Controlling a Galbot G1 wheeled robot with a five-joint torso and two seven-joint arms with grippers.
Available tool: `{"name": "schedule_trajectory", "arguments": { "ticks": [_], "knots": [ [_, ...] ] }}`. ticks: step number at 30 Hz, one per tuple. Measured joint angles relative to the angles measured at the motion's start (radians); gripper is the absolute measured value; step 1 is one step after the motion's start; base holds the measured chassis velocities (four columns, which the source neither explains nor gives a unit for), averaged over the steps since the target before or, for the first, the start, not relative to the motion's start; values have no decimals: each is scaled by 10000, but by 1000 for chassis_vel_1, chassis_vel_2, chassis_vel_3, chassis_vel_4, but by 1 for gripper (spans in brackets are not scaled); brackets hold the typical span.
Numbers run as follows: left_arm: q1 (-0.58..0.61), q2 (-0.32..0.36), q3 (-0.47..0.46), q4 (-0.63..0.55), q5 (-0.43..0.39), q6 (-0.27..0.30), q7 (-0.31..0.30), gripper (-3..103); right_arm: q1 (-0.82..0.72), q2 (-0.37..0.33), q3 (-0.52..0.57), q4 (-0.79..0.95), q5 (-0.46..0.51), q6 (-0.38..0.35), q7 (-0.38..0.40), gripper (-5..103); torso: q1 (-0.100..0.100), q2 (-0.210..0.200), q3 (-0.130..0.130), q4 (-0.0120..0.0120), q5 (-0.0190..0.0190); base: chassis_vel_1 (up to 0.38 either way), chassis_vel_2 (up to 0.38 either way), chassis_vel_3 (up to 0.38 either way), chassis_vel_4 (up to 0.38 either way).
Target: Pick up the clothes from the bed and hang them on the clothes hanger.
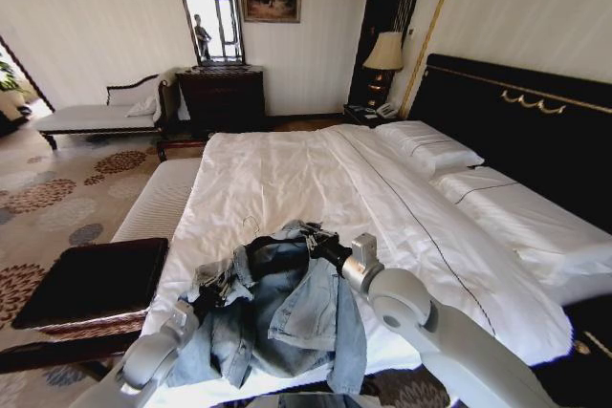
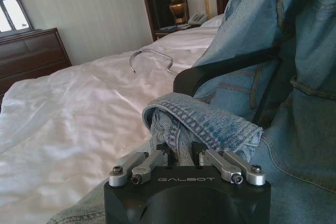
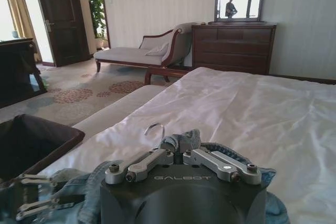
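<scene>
Both arms enter from the bottom of the head frame, grey-cased and angled toward the foot of the bed. Left tool, lower left of centre, is closed on a fold of the light-blue faded denim jacket; the left wrist view shows a rolled hem of denim pinched between its fingers. Right tool, just right of centre, is closed on a bunch of the jacket at its upper edge; in the right wrist view, denim gathers between its fingers.

Between the two tools the jacket hangs crumpled over the near side of the wide double bed with white duvet and dark frame, lower centre of the frame. Slim black triangular coat hanger is partly inside the garment, one black arm showing against the denim; its thin silver wire hook shows against the duvet just beyond the jacket.

Lower left, a dark open box stands beside the bed. Two white pillows lie at the right, against the tall black headboard. Upper left, a white-cushioned chaise longue and dark wooden dresser stand against the far wall.
</scene>
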Motion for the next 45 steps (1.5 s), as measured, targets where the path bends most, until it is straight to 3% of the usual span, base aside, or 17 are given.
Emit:
{"name": "schedule_trajectory", "arguments": {
  "ticks": [9,19,30,39,45],
  "knots": [
    [-400,163,246,-84,-142,133,-153,19,-615,88,-295,181,-132,32,-473,3,0,0,0,0,0,0,0,0,0],
    [-588,303,24,-411,-347,102,-337,19,-1017,387,-1302,-235,-1133,-13,-984,3,-1,0,0,1,-2,0,0,0,0],
    [-874,1215,-759,-1194,-1117,149,-635,19,-762,755,-2467,-1099,-2143,24,-1391,3,-1,0,0,0,-2,0,0,0,0],
    [-494,1630,-1139,-1705,-1140,149,-614,19,-670,915,-2751,-1758,-2542,201,-1587,3,-1,0,0,1,-1,0,0,0,0],
    [-239,1790,-1679,-1923,-1227,58,-586,19,-988,708,-2354,-2367,-3107,540,-1934,3,-1,0,0,0,0,0,0,0,0]
  ]
}}
